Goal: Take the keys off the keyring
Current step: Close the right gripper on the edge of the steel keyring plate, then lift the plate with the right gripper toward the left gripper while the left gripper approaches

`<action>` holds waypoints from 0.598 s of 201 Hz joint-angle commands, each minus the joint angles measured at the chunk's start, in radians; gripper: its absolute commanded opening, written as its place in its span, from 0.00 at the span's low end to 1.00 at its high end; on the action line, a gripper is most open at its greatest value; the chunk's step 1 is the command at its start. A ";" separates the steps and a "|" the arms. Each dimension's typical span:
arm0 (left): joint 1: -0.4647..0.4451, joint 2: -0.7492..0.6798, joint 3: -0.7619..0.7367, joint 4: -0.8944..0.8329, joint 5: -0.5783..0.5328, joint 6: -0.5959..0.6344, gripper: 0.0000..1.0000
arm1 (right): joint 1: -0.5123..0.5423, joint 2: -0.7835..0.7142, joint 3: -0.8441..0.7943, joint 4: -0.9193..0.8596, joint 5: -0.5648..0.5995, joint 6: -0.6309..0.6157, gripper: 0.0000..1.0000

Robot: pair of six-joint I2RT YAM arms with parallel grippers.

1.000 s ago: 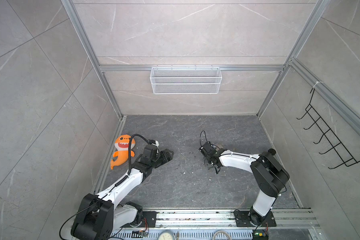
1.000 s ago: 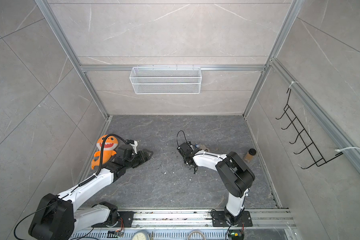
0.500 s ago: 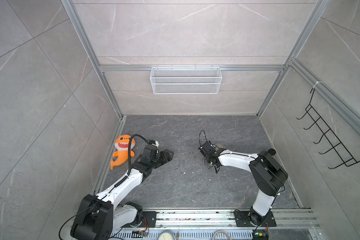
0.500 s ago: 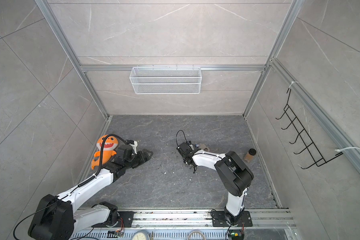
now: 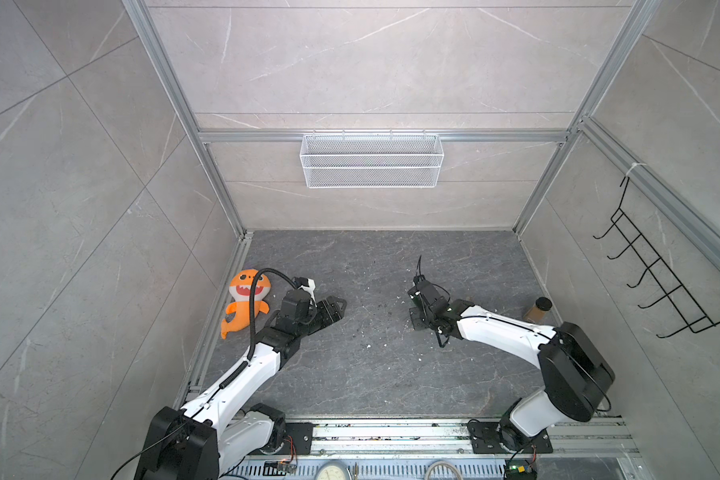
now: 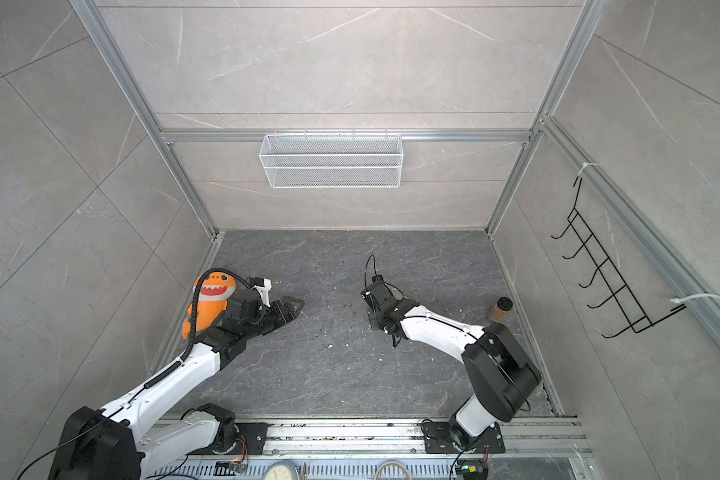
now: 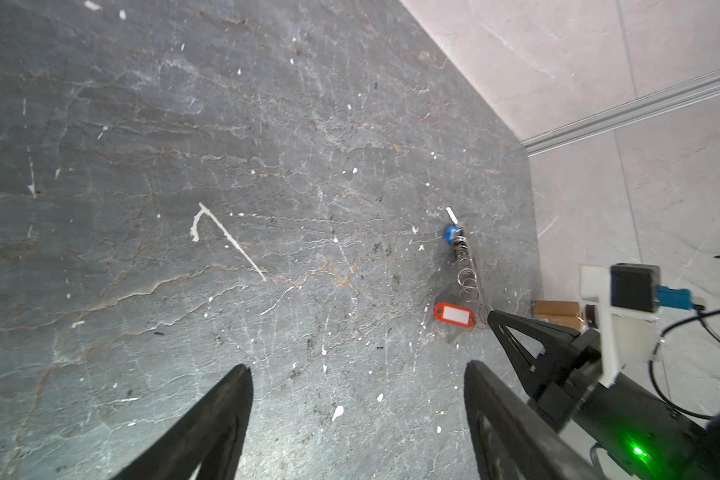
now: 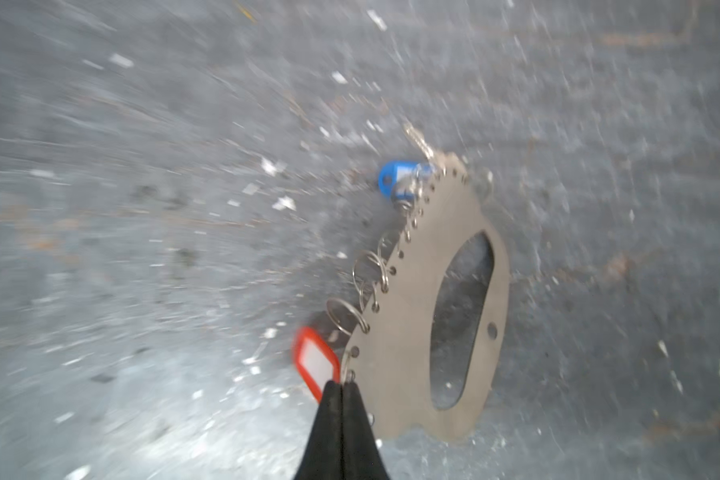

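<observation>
The keyring (image 8: 400,332) is a flat grey-beige plate with an oval hole and silvery rings (image 7: 468,276) along one edge. It is being lifted off the dark stone floor (image 5: 371,365). The keys hang from it by a blue tag (image 8: 391,178) (image 7: 449,235) at one end and a red tag with a white label (image 8: 314,361) (image 7: 454,314) at the other. My right gripper (image 8: 341,384) (image 7: 491,316) (image 5: 415,322) (image 6: 375,323) is shut, its tips pinching a ring beside the red tag. My left gripper (image 7: 356,374) (image 5: 334,309) (image 6: 294,305) is open over bare floor, well to the left.
An orange plush shark (image 5: 246,299) lies by the left wall behind my left arm. A brown cylinder (image 5: 538,309) stands near the right wall. A white wire basket (image 5: 371,160) hangs on the back wall and a black hook rack (image 5: 657,282) on the right wall.
My right gripper has closed its jaws at the keyring and its arm has shifted slightly. The left arm has moved slightly.
</observation>
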 commanded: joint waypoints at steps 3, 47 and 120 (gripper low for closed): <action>-0.037 -0.070 -0.003 0.068 -0.013 0.000 0.84 | 0.006 -0.087 -0.024 0.057 -0.142 -0.095 0.00; -0.074 -0.178 -0.007 0.113 0.005 0.028 0.83 | 0.006 -0.209 -0.034 0.094 -0.428 -0.167 0.00; -0.074 -0.155 0.030 0.278 0.382 0.106 0.34 | 0.006 -0.258 -0.008 0.174 -0.919 -0.215 0.00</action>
